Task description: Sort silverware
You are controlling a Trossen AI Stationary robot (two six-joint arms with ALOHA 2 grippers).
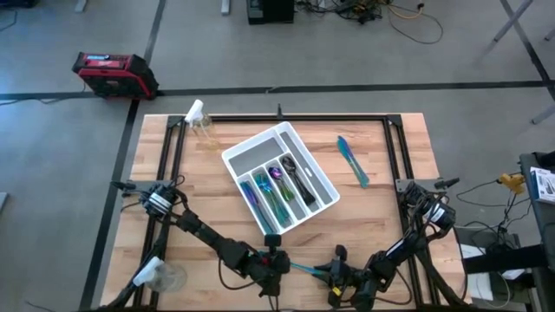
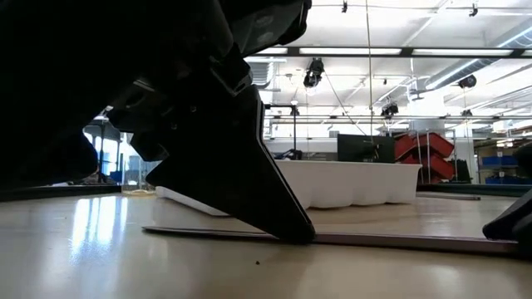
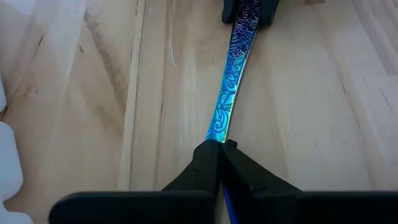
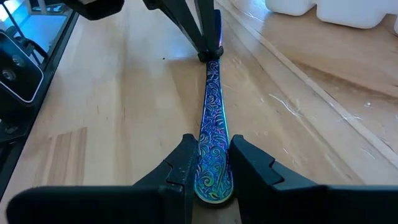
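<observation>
Iridescent blue-purple patterned metal utensil point(image 4: 212, 124) lies flat near the table's front edge, its long axis spanning both grippers: left gripper point(image 3: 219, 147) pinches it near the middle, right gripper point(image 4: 213, 163) brackets one end.

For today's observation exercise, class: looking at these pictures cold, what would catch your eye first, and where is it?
First, the iridescent blue-purple piece of silverware lying at the table's near edge, pinched near its middle by the left tool and flanked at one end by the right tool. Next, the white tray set diagonally at the table's middle, several pieces already in it, with one teal piece lying alone to its right.
</observation>
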